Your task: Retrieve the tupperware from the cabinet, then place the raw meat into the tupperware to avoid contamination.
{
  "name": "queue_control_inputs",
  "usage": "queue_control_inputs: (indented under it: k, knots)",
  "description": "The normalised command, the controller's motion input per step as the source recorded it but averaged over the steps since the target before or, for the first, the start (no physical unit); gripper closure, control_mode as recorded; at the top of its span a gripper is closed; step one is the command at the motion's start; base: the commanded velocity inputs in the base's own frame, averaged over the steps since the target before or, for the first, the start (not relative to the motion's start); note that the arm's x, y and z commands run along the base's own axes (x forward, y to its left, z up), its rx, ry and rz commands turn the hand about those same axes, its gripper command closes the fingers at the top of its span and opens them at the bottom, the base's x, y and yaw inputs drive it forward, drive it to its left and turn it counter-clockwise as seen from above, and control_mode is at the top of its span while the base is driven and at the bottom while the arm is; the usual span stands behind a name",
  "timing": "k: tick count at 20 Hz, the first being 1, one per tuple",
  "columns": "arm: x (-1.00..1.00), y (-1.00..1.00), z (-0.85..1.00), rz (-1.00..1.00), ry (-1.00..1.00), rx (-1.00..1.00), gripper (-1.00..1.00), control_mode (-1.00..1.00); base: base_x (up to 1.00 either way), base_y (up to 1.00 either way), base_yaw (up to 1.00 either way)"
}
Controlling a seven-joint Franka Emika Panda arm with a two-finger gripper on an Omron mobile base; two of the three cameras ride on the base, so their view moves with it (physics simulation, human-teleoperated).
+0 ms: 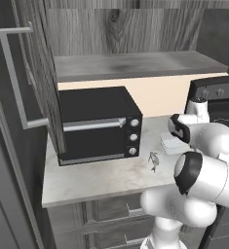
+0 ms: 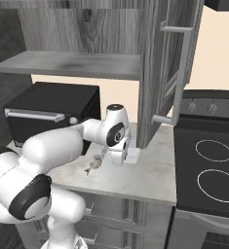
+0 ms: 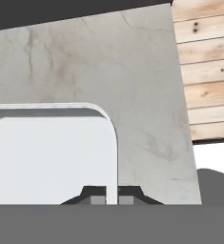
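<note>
Cabinet [image 1: 23, 87]: dark grey wood grain, door swung open with its long silver bar handle [image 1: 11, 78] facing the room; the inner shelf [image 1: 135, 63] above the table is bare.

Table [image 1: 101, 177]: pale marbled top, carrying the oven and the meat. A black stove [image 2: 208, 160] with two ring burners stands just beside it on the right.

Black toaster oven [image 1: 99, 124]: sits at the left of the table under the shelf, door shut, three knobs down its right side.

Tupperware [image 3: 51, 152]: clear whitish box held just above the table, right of the oven, near the table's far right corner by the cabinet door. In the left base view it shows as a pale rectangle [image 1: 170, 144] partly behind the arm.

End effector [image 3: 112, 199]: closed on the tupperware's rim; in the hand view the wall of the box runs up between the two fingertips [image 3: 98, 200].

Raw meat [image 1: 154, 159]: small grey-tan lump on the table, in front of the oven's right corner, near the tupperware but apart from it, outside the box.
</note>
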Motion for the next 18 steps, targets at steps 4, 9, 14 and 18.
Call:
queue_control_inputs:
  k: [4, 9, 14, 18]
  knots:
    - [0.01, 0.00, -0.28, 0.00, 0.08, 0.00, 1.00, -1.00, 0.00, 0.00, 0.00]
    - [0.00, 0.00, -0.24, 0.00, 0.00, 0.06, 1.00, -1.00, 0.00, 0.00, 0.00]
    - [0.00, 0.00, -0.26, 0.00, -0.02, 0.04, 1.00, -1.00, 0.00, 0.00, 0.00]
    - [0.00, 0.00, -0.25, 0.00, -0.02, 0.01, 1.00, -1.00, 0.00, 0.00, 0.00]
